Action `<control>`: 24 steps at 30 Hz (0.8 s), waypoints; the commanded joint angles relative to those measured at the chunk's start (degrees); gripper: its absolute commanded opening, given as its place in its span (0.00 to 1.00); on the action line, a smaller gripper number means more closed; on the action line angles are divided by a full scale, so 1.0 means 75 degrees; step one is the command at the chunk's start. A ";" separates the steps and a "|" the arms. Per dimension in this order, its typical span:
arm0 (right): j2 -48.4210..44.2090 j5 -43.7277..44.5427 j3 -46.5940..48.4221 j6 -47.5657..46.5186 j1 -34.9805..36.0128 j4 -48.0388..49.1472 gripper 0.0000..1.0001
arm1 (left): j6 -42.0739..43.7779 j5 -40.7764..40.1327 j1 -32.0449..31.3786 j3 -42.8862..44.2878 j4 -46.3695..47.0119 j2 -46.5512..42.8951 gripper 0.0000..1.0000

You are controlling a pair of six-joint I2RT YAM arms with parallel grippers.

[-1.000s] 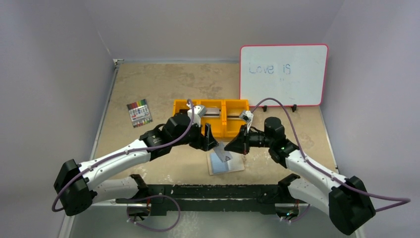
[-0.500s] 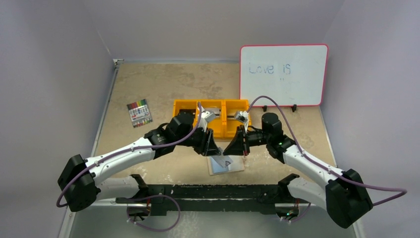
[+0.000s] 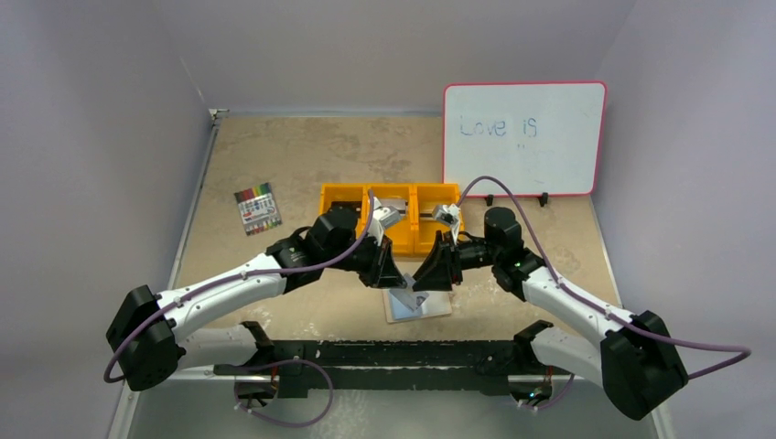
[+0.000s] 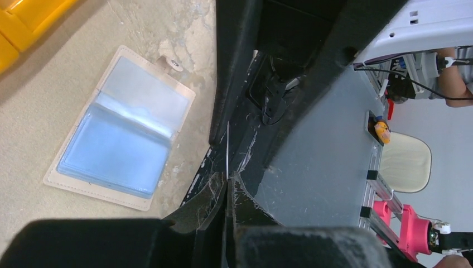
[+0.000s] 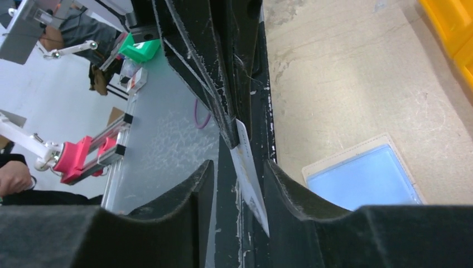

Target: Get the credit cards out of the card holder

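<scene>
card holder (image 4: 120,134): lying open | white card (image 5: 250,173): out, clamped in left jaws

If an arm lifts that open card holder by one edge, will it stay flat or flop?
Probably flop: the card holder lies open with a fold across its middle, so one half would likely hang. It looks thin, so likely light and slides if pushed. Its glossy blue pockets may be slippery.

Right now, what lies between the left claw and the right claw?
A thin pale card, edge-on: the shut left claw pinches one end, the other sits between the right claw's parted fingers. Right wrist view shows it.
</scene>
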 commanded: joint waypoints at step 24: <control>-0.0028 -0.1005 -0.0105 0.1393 -0.0010 0.2040 0.36 | -0.0128 0.0523 0.0016 -0.0096 0.1043 -0.0371 0.00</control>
